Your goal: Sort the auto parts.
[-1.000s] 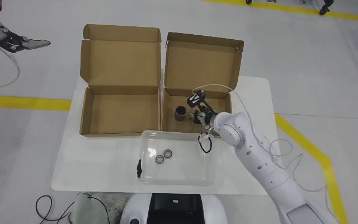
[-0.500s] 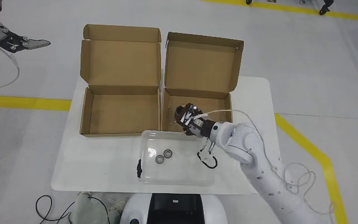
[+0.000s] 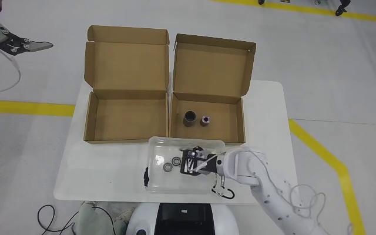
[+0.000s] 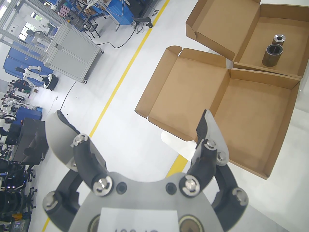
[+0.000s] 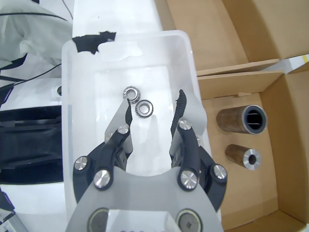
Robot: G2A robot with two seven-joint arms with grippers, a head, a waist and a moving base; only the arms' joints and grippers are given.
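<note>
right end effector (image 3: pixel 187 163) sits low inside the clear bin (image 3: pixel 154 187) at the desk's (image 3: pixel 264 111) near edge, its fingers part open and holding nothing. in the right wrist view the end effector (image 5: pixel 154 98) points along the bin (image 5: pixel 188 49), and two bearings lie on the bin floor just past its tips. the near bearing (image 5: pixel 144 108) lies close by one fingertip (image 5: pixel 127 106); whether they touch cannot be told. the far bearing (image 5: pixel 131 93) sits just beside the near one. from above they lie side by side near the bin's middle, near bearing (image 3: pixel 176 160) and far bearing (image 3: pixel 168 167). a scrap of black tape (image 3: pixel 145 176) sticks on the bin's end wall.

behind the bin two open cardboard boxes stand side by side, flaps up. the right box (image 3: pixel 232 120) holds a big sleeve (image 3: pixel 189 118) and a small sleeve (image 3: pixel 205 120), near each other and apart. the left box (image 3: pixel 126 120) touches it.

left end effector (image 4: pixel 131 115) hangs off to the side above the floor, well apart from the desk, fingers spread wide, gripping nothing.
</note>
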